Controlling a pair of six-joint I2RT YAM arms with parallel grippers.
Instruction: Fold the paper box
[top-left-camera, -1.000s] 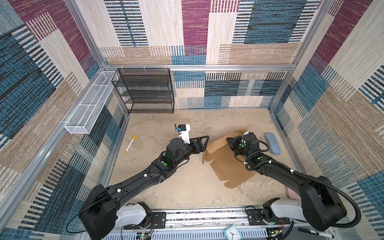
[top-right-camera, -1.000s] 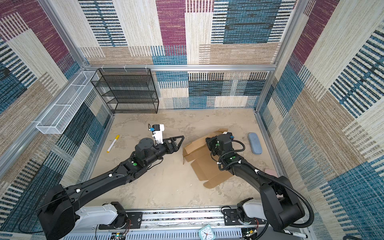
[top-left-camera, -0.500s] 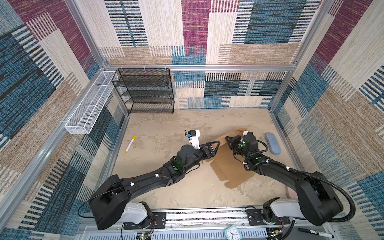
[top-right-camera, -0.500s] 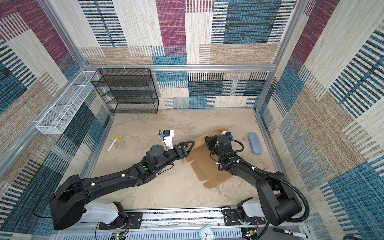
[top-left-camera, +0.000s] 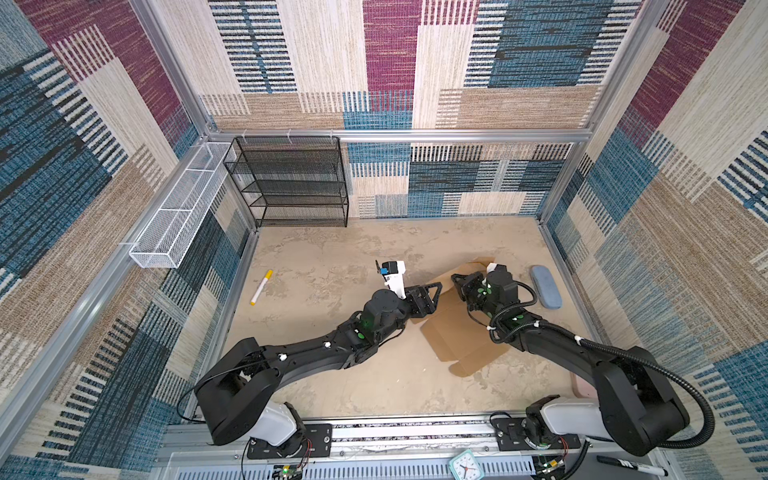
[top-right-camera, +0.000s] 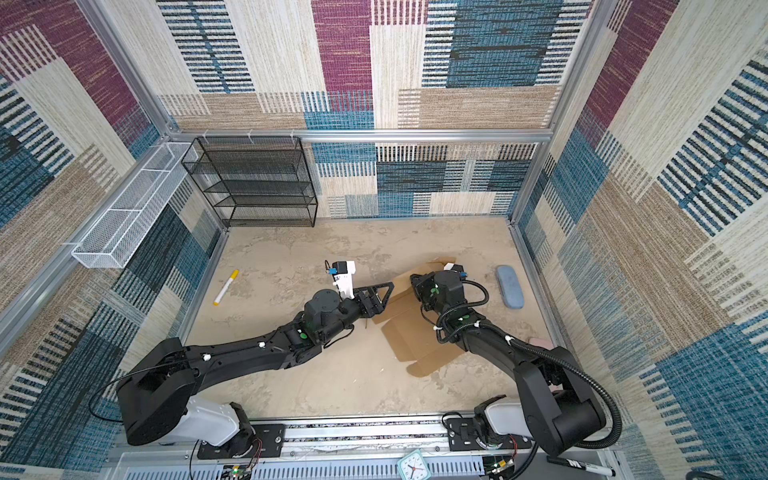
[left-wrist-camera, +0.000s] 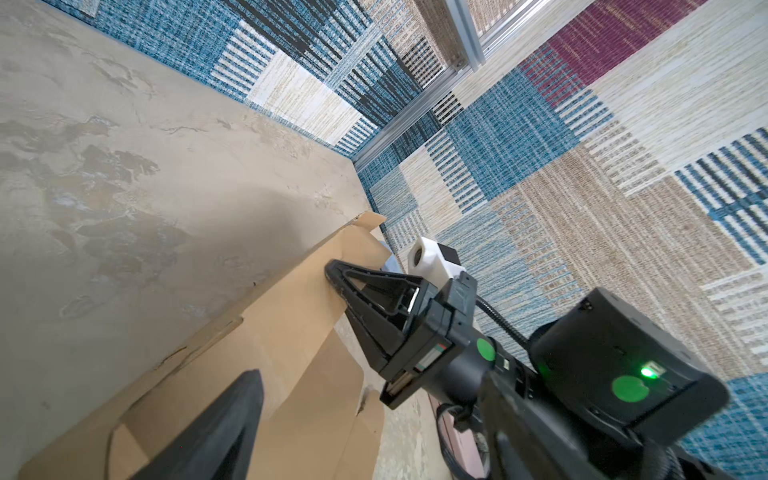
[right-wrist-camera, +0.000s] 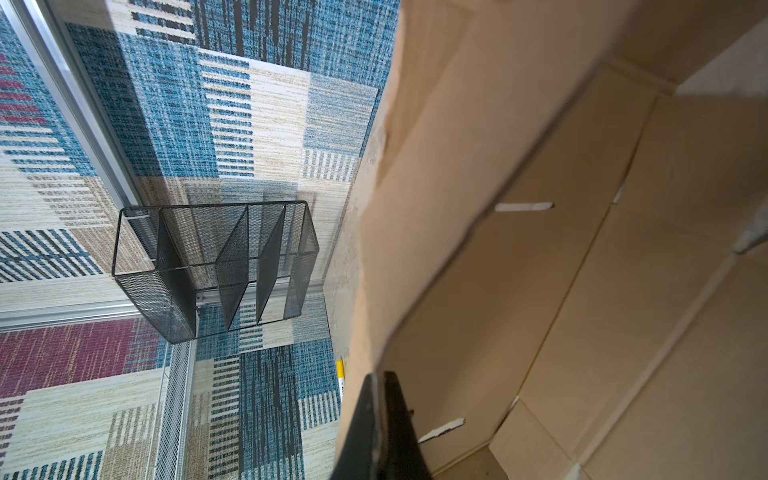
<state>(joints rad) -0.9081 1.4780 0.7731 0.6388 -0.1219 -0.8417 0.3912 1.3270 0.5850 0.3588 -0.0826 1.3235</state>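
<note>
The paper box (top-left-camera: 457, 332) (top-right-camera: 411, 336) is a flat brown cardboard sheet with flaps, lying right of the table's middle. Its far left flap (left-wrist-camera: 291, 307) is tilted up off the table. My right gripper (top-left-camera: 456, 278) (top-right-camera: 413, 279) is shut on that flap's edge; the right wrist view shows the closed jaws (right-wrist-camera: 380, 380) pinching the cardboard (right-wrist-camera: 582, 249). My left gripper (top-left-camera: 429, 302) (top-right-camera: 377, 305) is open at the sheet's left edge, just left of the right gripper. One of its fingers (left-wrist-camera: 224, 424) hangs over the cardboard with nothing held.
A yellow marker (top-left-camera: 261, 286) lies at the left of the table. A black mesh shelf (top-left-camera: 291, 183) stands at the back left beside a white wire basket (top-left-camera: 178, 216) on the wall rail. A blue case (top-left-camera: 546, 286) lies at the right wall.
My left arm has swung right and reached the cardboard's left edge, still open. The right gripper has kept its hold on the flap in the same place.
</note>
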